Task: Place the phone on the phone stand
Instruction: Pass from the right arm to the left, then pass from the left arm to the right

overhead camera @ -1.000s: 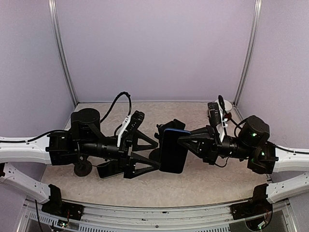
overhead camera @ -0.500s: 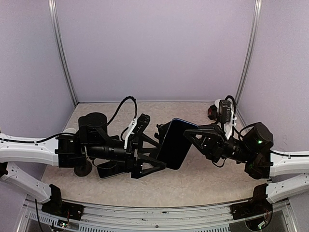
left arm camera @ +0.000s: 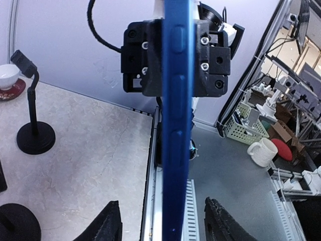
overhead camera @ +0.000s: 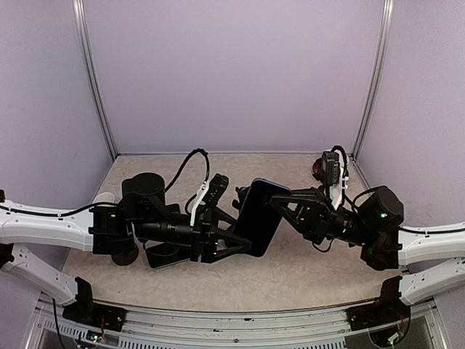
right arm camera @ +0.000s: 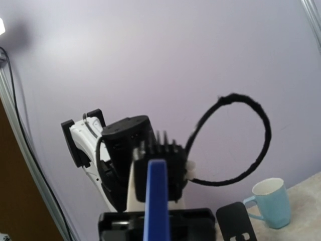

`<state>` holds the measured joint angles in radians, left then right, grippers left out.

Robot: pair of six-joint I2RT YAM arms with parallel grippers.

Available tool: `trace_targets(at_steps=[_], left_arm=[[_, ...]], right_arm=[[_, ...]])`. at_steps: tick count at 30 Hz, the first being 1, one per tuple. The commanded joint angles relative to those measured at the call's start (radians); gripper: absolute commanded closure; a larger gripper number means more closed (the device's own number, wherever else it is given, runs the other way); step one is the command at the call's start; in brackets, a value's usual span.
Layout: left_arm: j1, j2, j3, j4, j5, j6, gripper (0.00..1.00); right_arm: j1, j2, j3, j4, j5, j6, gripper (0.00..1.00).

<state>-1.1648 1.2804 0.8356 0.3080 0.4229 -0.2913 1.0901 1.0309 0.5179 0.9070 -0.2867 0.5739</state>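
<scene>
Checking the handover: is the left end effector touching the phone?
Apart. Left wrist view: phone edge-on between fingers of the left end effector, gaps both sides.

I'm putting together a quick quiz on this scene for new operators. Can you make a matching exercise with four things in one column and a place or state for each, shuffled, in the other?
Things:
1. phone
2. phone stand
3. white cup
4. mug

Places or states:
A. on a red saucer
B. light blue, standing on the table
C. gripped by the right fingers, off the table
D. upright on the table, holder empty

Pairs: 1-C, 2-D, 3-A, 4-B
</scene>
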Motion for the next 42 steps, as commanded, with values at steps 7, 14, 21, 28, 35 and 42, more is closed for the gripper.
trace_targets(at_steps=[7, 14, 21, 28, 35, 42], left_arm=[[0.0, 0.001, -0.012, 0.037, 0.041, -0.001, 1.0], [0.0, -0.011, -0.018, 0.031, 0.047, 0.005, 1.0], [-0.001, -0.009, -0.004, 0.004, 0.071, 0.022, 1.0], [-0.001, 0.022, 0.022, -0.01, 0.113, 0.024, 1.0], [-0.001, 0.033, 0.029, -0.013, 0.12, 0.026, 1.0], [-0.001, 0.034, 0.029, -0.021, 0.115, 0.033, 1.0]], right_arm=[[0.024, 0.024, -0.002, 0.122, 0.013, 0.016, 1.0], [0.024, 0.01, 0.03, 0.014, -0.018, -0.024, 0.65], [0.024, -0.022, 0.099, -0.189, -0.017, -0.088, 0.38], [0.024, 0.029, 0.146, -0.237, -0.062, -0.082, 0.34], [0.024, 0.09, 0.187, -0.249, -0.117, -0.068, 0.38], [0.024, 0.108, 0.197, -0.247, -0.138, -0.07, 0.54]])
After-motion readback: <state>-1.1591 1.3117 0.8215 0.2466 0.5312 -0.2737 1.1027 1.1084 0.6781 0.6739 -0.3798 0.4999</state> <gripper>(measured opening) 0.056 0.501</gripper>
